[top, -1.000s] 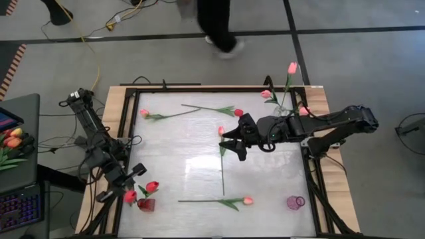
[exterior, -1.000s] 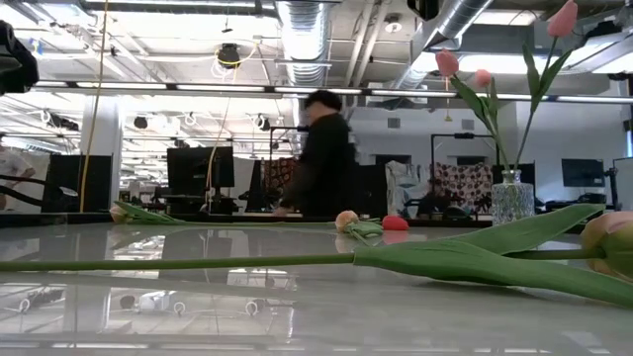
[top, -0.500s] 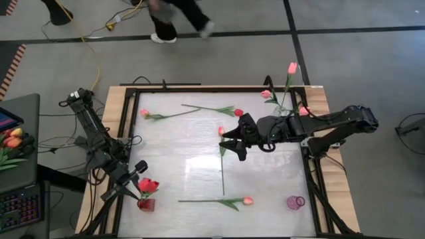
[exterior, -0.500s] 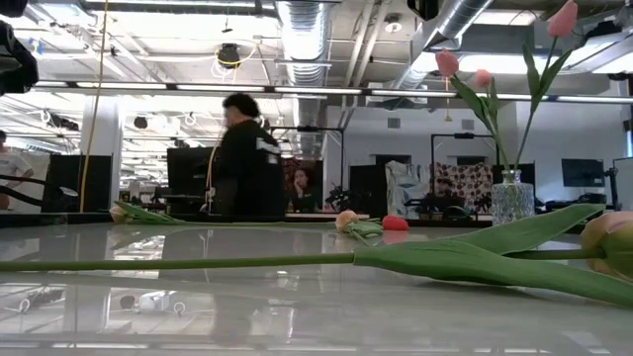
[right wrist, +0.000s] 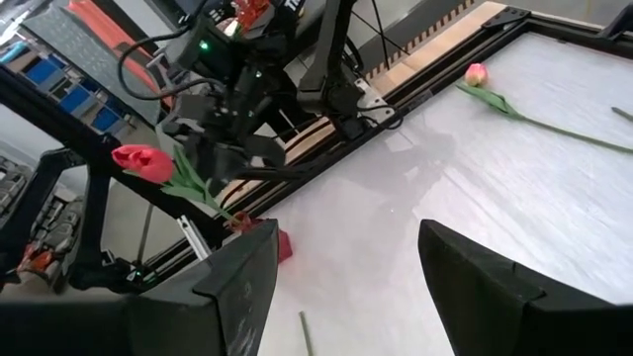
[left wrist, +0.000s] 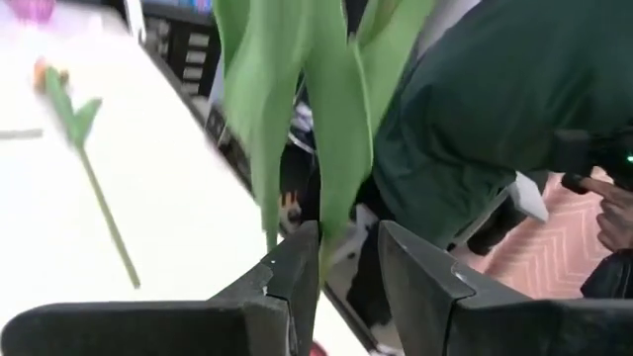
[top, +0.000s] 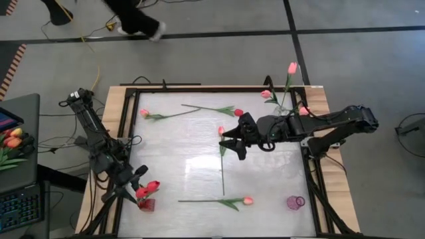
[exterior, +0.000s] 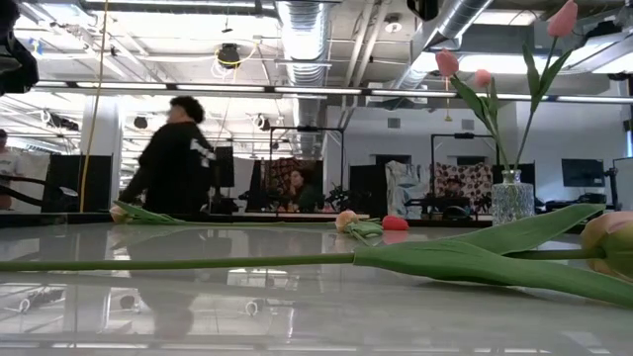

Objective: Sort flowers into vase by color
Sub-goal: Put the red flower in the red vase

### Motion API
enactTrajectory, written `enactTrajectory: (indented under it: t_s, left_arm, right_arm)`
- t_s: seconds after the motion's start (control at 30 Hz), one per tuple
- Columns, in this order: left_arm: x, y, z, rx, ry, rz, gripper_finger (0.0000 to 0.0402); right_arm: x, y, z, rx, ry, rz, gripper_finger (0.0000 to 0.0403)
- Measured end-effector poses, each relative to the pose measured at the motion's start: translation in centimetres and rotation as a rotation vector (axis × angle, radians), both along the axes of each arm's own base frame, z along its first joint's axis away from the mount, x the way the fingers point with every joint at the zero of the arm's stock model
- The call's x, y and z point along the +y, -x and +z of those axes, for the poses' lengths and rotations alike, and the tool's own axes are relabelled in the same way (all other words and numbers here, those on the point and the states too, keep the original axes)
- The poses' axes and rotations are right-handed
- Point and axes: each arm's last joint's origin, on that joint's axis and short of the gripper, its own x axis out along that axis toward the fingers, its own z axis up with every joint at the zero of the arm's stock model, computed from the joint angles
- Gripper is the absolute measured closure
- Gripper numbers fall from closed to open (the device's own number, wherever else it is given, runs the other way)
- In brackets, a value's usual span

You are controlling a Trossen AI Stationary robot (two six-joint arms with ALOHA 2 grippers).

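Note:
My left gripper (top: 135, 180) is at the near left corner, part open around a red tulip (right wrist: 143, 163) whose stem slants down to a small red vase (top: 146, 204). A second red head (top: 154, 186) shows beside it. My right gripper (top: 236, 143) hovers open at mid-table, right of a pink tulip (top: 221, 131) lying flat. Also flat on the table are a pink tulip (top: 144, 113), a red one (top: 238, 112) and a salmon one (top: 248, 200). A glass vase (top: 282, 109) at the far right corner holds pink tulips (top: 292, 68). My left gripper has the red tulip loose between its two fingers (left wrist: 297, 272), at the stem and green leaves (left wrist: 331, 148) below the head. The tulip stands tilted, head up, its lower stem end reaching to the red vase (right wrist: 262, 237). Whether the stem is inside the vase, I cannot tell.
A purple vase (top: 295, 202) stands at the near right corner. A dark frame (top: 199, 87) runs around the white table top. A desk with a bunch of orange-red tulips (top: 12, 139) is off the left side. A person (exterior: 173, 158) walks beyond the far edge.
My left gripper has shifted slightly toward the near edge and swung the red tulip, so its head now sits closer over the red vase. The right arm has kept still. The person beyond the far edge has walked toward the left.

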Motion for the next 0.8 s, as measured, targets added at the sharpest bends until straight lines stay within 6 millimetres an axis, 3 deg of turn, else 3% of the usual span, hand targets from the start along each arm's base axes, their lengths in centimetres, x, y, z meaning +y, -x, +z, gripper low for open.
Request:
enactTrajectory:
  t_s: [0.43, 0.8]
  left_arm:
    - [1.2, 1.1, -0.4, 0.262, 0.135, -0.026, 0.0306]
    - [3.2, 2.5, 0.5, 0.488, 0.412, 0.019, 0.0306]
  right_arm:
    - [0.0, 0.0, 0.0, -0.004, 0.001, -0.001, 0.0133]
    - [-0.6, -0.1, 0.2, -0.016, 0.087, 0.008, 0.0133]
